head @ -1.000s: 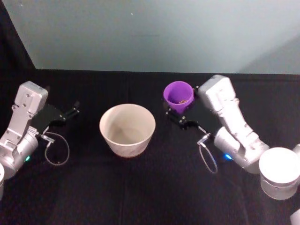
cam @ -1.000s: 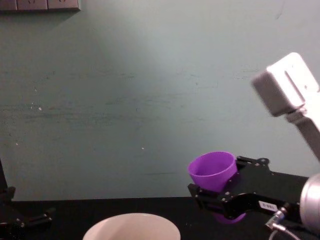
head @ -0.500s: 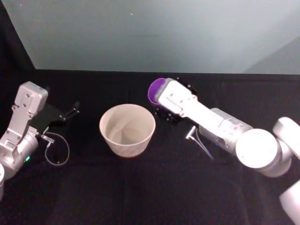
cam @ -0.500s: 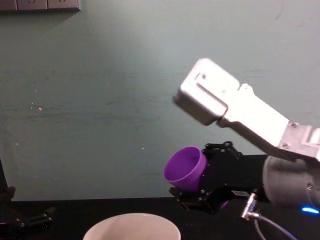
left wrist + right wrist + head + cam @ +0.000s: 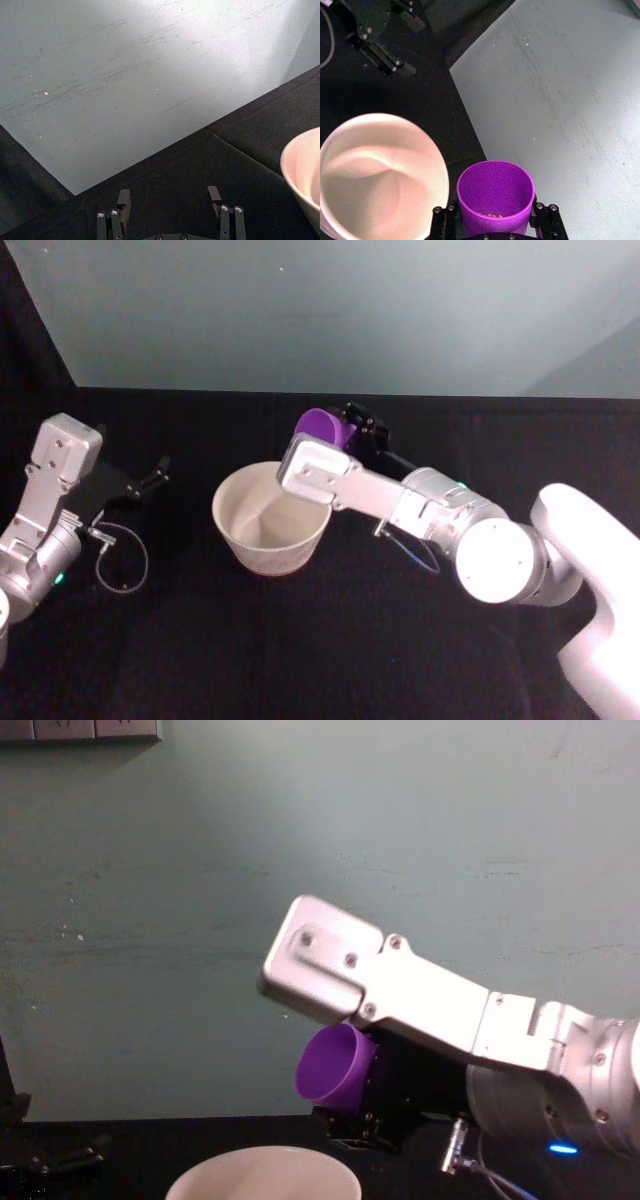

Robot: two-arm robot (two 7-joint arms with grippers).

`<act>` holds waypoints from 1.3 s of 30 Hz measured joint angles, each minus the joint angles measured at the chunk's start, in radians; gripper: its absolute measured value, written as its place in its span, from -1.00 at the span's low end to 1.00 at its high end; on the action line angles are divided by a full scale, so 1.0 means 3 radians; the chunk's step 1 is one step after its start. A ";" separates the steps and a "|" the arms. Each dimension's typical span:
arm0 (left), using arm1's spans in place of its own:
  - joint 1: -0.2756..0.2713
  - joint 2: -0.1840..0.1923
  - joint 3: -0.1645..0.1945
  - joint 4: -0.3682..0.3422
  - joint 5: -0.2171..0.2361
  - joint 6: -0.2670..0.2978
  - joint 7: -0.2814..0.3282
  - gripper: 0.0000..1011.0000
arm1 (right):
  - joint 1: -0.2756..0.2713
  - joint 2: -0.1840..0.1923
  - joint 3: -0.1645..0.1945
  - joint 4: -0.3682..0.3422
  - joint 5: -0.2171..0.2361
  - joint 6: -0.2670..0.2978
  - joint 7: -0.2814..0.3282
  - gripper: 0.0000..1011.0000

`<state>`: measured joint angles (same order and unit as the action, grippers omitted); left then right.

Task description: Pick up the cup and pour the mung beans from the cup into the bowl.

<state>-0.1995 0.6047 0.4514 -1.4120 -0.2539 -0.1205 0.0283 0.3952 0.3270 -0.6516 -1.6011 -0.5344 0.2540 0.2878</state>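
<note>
- Head view: the right tool [image 5: 345, 432] pinches the cup [image 5: 320, 426] from both sides and holds it off the tabletop [image 5: 300, 640], at about 1 o'clock of the bowl [image 5: 262, 558] and close to its far rim. I judge it is held there so that a tip sends the contents into the wide mouth and not past it. The bowl's inside looks bare. The left tool [image 5: 152, 476] lies parked at the bowl's 9 o'clock, well apart and clear of the pour.
- Left wrist view: the left tool's fingers [image 5: 123, 200] are spread with nothing between them, a detail too small to read from above. An edge of the bowl shows off to one side.
- Right wrist view: the camera looks straight down into the cup, which the other views cannot do. Two black fingers [image 5: 441, 220] press on opposite sides of its wall. The mung beans [image 5: 495, 215] lie low inside, with none at the lip, so I judge the pour has barely begun. The bowl's open mouth is just beside the cup's, and the two are apart.
- Chest view: side-on, the tilt and height are plain where from above they are hard to read. The cup is tipped with its mouth toward about 10 o'clock and hangs clear above the bowl's rim, which sits at its 7 o'clock.
</note>
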 joint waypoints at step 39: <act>0.0000 0.0000 0.0000 0.0000 0.0000 0.0000 0.0000 0.98 | 0.0204 -0.0064 -0.0654 0.0095 -0.1569 0.0260 0.0122 0.44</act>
<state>-0.1995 0.6047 0.4514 -1.4120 -0.2539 -0.1205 0.0283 0.4563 0.3078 -0.8478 -1.5727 -1.0052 0.3321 0.3245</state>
